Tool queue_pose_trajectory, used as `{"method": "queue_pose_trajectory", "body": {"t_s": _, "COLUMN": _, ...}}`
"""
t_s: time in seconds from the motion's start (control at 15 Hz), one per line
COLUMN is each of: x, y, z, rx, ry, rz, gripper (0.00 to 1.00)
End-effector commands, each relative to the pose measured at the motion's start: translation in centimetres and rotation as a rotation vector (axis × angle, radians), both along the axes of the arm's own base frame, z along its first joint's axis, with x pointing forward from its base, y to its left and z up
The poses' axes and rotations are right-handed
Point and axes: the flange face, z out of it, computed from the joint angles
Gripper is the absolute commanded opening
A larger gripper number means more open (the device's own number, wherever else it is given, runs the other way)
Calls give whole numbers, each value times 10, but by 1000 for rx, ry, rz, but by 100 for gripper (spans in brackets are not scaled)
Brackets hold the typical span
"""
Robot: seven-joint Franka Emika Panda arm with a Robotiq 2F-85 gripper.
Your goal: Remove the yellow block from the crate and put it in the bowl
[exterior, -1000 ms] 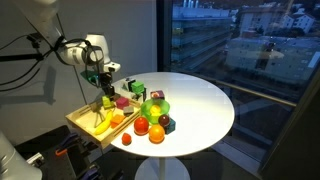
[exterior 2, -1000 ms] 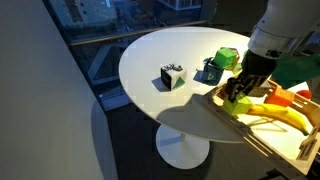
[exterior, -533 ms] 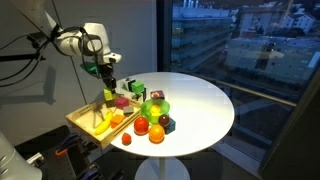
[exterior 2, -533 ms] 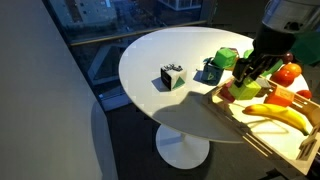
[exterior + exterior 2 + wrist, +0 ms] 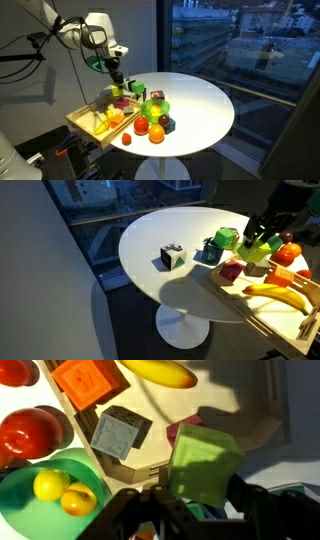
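Observation:
My gripper [image 5: 117, 80] is shut on the yellow block [image 5: 118, 84], a yellow-green cube, and holds it in the air above the far end of the light wooden crate [image 5: 84, 118]. In an exterior view the gripper [image 5: 262, 240] and the block [image 5: 257, 249] hang over the crate's edge [image 5: 232, 292]. In the wrist view the block [image 5: 205, 460] sits between the fingers [image 5: 200, 502]. The lime-green bowl [image 5: 18, 492] lies to its lower left with two small yellow pieces inside. The bowl [image 5: 153, 108] stands on the round white table beside the crate.
The crate holds a banana [image 5: 276, 293], an orange block [image 5: 90, 380], a grey cube [image 5: 120, 432] and a dark red piece [image 5: 230, 270]. On the table [image 5: 205, 105] are orange balls [image 5: 157, 133], a dark cube [image 5: 172, 256] and a teal block [image 5: 210, 250]. A window is behind.
The gripper has risen out of the crate with the yellow block in it and moved toward the table side, nearer the bowl.

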Motion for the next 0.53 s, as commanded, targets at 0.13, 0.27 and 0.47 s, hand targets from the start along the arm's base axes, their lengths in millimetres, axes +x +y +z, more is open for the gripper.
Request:
{"method": "queue_pose_trajectory", "body": {"t_s": 0.13, "x": 14, "y": -37, "z": 21, "rx": 17, "ry": -12, "rz": -66, "gripper": 31}}
{"method": "queue_pose_trajectory", "body": {"t_s": 0.27, "x": 21, "y": -53, "z": 23, "rx": 18, "ry": -20, "rz": -100, "gripper": 31}}
{"method": "queue_pose_trajectory", "body": {"t_s": 0.47, "x": 31, "y": -77, "z": 28, "rx": 21, "ry": -32, "rz": -152, "gripper": 31}}
